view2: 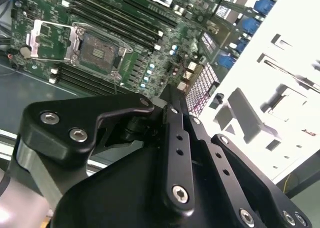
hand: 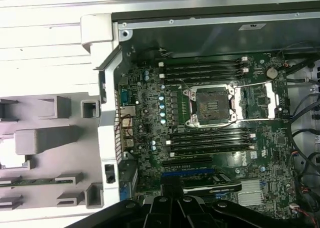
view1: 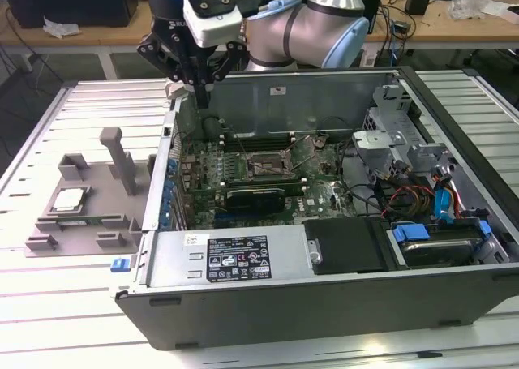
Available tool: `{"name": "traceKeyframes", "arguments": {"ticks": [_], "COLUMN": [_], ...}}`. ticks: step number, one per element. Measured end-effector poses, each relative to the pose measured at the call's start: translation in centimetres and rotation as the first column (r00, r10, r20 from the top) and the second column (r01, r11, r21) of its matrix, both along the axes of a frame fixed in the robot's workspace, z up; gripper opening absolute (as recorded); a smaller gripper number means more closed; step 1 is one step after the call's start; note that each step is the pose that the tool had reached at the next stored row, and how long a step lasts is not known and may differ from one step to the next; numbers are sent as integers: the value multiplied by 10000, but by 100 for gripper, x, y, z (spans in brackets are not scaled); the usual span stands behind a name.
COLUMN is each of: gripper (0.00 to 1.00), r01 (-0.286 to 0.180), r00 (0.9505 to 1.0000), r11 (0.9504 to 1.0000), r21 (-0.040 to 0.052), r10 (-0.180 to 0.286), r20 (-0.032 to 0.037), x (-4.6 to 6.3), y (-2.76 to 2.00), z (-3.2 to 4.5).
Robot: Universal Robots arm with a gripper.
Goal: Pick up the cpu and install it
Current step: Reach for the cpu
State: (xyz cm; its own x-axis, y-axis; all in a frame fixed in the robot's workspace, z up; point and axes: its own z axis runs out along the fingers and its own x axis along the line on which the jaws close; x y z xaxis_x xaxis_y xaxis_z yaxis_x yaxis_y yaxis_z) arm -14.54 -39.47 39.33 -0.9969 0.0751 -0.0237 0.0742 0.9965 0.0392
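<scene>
The gripper (view1: pixel 201 101) hangs at the upper centre-left of the exterior view, over the left end of the computer case (view1: pixel 324 304). Its fingers are drawn together to a point and hold nothing (the fingertips (view2: pixel 172 100) meet with no gap in the second wrist view). The cpu (view1: pixel 69 199) lies well apart from it, lower in the frame and toward the exterior view's left. It rests flat in the grey tray (view1: pixel 77 239) on the table (view1: pixel 49 304), outside the case. Being square, it has no long axis. The socket (view1: pixel 268 168) stands open and empty. In the second wrist view glare washes out the tray, so the cpu is hard to make out there.
</scene>
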Motion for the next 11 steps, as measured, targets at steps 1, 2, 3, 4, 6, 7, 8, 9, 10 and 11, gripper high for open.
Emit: {"name": "traceKeyframes", "arguments": {"ticks": [1, 2, 3, 4, 6, 7, 8, 9, 10, 11], "gripper": [11, 11, 11, 11, 11, 11, 11, 11, 11, 11], "r01": [0, 0, 1, 1, -1, -1, 1, 1, 0, 0], "r00": [10000, 10000, 10000, 10000, 10000, 10000, 10000, 10000, 10000, 10000], "r11": [10000, 10000, 10000, 10000, 10000, 10000, 10000, 10000, 10000, 10000], "r21": [0, 0, 0, 0, 0, 0, 1, 0, 0, -1], "r10": [0, 0, -1, -1, 1, 1, -1, -1, 0, 0], "r20": [0, 0, 0, 1, 0, 0, 1, 0, 1, -1], "x": [-21, -71, -99, -140, -202, -220, -268, -302, -323, -341], "y": [0, 0, 0, 0, 0, 0, 0, 0, 0, 0], "z": [0, 0, 0, 0, 0, 0, 0, 0, 0, 0]}}
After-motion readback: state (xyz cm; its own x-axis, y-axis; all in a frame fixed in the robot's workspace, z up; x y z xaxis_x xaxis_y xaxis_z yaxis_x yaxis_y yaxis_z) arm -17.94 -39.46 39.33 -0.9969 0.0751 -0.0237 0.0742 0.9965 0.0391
